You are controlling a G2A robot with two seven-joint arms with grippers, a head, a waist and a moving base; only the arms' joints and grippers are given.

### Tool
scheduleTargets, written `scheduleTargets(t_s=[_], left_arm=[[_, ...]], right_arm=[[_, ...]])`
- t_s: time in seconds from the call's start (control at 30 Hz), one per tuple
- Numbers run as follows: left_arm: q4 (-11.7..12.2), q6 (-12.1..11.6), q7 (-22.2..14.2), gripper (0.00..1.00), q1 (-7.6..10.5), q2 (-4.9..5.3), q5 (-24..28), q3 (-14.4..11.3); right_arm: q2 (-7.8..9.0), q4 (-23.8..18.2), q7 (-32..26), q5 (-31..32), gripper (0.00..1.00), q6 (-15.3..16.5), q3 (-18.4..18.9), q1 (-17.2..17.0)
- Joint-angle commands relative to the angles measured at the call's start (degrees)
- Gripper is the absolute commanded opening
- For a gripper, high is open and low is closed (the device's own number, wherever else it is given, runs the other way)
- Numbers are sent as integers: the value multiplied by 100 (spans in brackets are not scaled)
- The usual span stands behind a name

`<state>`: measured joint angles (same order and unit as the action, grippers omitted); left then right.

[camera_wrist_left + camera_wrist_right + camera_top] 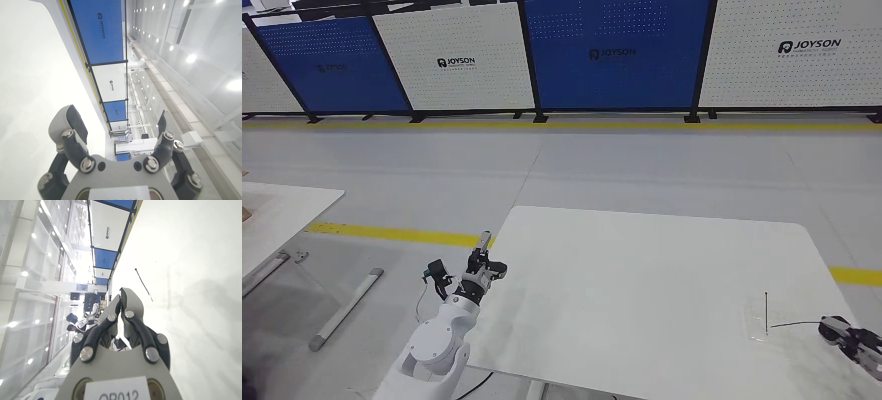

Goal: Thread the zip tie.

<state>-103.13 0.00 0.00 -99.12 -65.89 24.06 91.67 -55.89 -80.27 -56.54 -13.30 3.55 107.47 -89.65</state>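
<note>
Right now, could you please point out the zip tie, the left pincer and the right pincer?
zip tie [142, 281]: right wrist view, middle of its strap.
left pincer [119, 121]: left wrist view, midway between open fingertips.
right pincer [120, 295]: right wrist view, where shut fingertips meet.

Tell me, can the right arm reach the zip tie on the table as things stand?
Probably yes. The zip tie lies flat on the table close to the right gripper, with nothing between them. The jaws are shut, so they would need to open first.
</note>
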Motion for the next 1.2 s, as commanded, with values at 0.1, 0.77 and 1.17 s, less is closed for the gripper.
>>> scheduleTargets(t_s=[0.1,0.77,1.17], left_arm=[[0,0,0,100,0,0,0,0],[0,0,0,100,0,0,0,0],[0,0,0,100,0,0,0,0]], right_arm=[[-50,-278,12,-818,0,275,72,-242],[-185,-1682,1283,-1094,0,-178,-222,-889],[-240,-2069,1290,-1192,0,-32,-682,-802]])
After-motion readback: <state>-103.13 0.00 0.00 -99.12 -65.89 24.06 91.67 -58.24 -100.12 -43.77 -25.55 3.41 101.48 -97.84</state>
